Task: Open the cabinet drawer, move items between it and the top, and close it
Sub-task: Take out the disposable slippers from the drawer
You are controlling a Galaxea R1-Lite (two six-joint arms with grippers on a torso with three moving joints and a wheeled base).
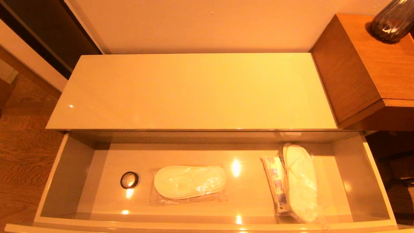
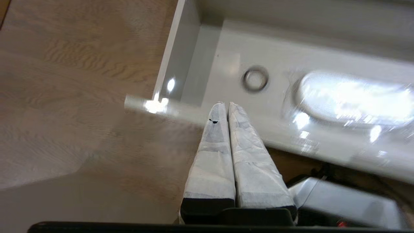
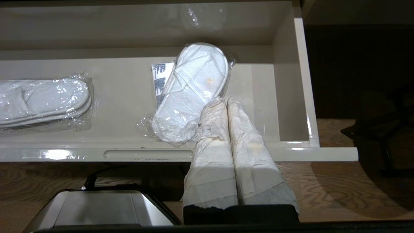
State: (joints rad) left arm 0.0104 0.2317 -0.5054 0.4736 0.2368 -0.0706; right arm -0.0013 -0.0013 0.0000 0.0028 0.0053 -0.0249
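- Drawer pulled fully out in front of the low cream cabinet; its front lip runs along the bottom edge of the head view.
- Cabinet top glossy cream, flat, nothing resting on it.
- Black tape ring lies flat on the drawer floor toward the drawer's left end, apart from the side wall.
- Bagged white slippers just to the right of the ring, lying lengthwise along the drawer, near its middle, not touching the ring.
- Second bagged slipper pair toward the right end, lying front to back, its near end close to the drawer front.
- White packet with blue print directly left of that second pair, touching it and partly tucked under the bag edge in the right wrist view.
- Left end effector fingers pressed together, closed, gripping nothing; it hangs in front of the drawer's left front corner, tips showing over the front rim, ring seen beyond the tips. Wrist picture is motion-blurred.
- Right end effector closed too, empty; it sits in front of the drawer's right part, tips showing over the heel of the second slipper pair; whether they touch the bag I cannot tell.
- Neither arm shows in the head view.
- Taller brown wooden cabinet stands right of the cream one, with a dark vase on it.
- Wood-grain floor to the left.
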